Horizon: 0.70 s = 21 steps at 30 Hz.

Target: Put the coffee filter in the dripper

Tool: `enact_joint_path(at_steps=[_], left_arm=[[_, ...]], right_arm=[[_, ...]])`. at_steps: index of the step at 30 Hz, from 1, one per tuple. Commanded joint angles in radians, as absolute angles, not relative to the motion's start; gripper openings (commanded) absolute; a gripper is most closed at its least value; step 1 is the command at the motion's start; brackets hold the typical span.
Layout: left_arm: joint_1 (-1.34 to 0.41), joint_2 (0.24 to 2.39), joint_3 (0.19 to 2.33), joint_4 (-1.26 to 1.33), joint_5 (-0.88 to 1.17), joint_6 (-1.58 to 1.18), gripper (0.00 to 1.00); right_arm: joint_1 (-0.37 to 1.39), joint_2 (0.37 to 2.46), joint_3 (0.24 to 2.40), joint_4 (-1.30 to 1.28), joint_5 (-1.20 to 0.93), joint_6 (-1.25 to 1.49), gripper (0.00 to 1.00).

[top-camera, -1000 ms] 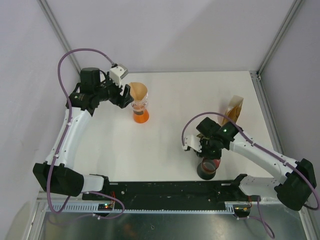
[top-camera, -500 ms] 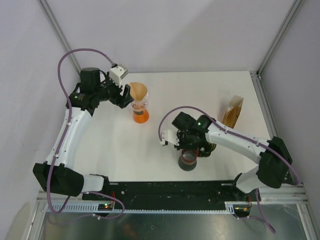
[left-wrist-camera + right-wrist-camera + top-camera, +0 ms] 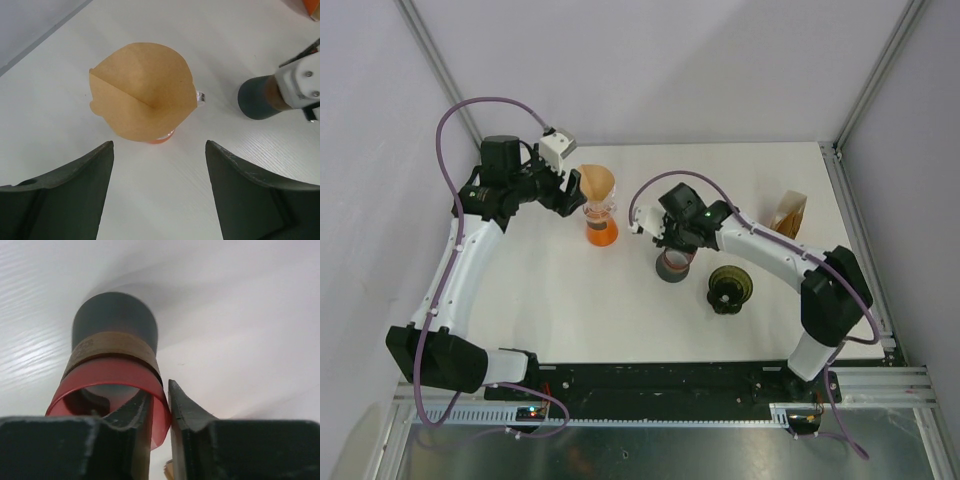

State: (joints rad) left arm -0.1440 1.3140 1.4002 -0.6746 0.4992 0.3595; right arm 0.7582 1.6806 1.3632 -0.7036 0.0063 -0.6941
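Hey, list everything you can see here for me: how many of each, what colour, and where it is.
filter: one, brown, on top of the dripper, back left of the table
dripper: one, orange, under the filter
cup: one, dark grey with a brown band and red rim, mid-table
round piece: one, dark green, lying to the right of the cup
bag: one, brown, near the right edge
table: one, white
left gripper: one, black fingers, open, just left of the filter
right gripper: one, black fingers, starting to open at the cup's red rim
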Motion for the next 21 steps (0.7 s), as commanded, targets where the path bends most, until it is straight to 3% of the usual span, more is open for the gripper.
enact_joint_path(at_steps=[1,7,17,21], left_arm=[[-0.148,1.294,1.4,-0.656,0.484,0.383,0.79],[-0.147,1.293,1.398,-0.655,0.481,0.383,0.79],[-0.148,1.285,1.392,-0.656,0.478,0.387,0.8],[-0.148,1.283,1.392,-0.656,0.479,0.389,0.8]], right_arm=[[0.756,1.76,1.38,-0.588,0.095,-0.736,0.27],[0.775,1.769,1.429,-0.586,0.168,-0.716,0.54],[0.83,1.673,1.47,-0.545,0.236,-0.75,0.74],[0.833,1.603,1.468,-0.532,0.253,-0.765,0.97]])
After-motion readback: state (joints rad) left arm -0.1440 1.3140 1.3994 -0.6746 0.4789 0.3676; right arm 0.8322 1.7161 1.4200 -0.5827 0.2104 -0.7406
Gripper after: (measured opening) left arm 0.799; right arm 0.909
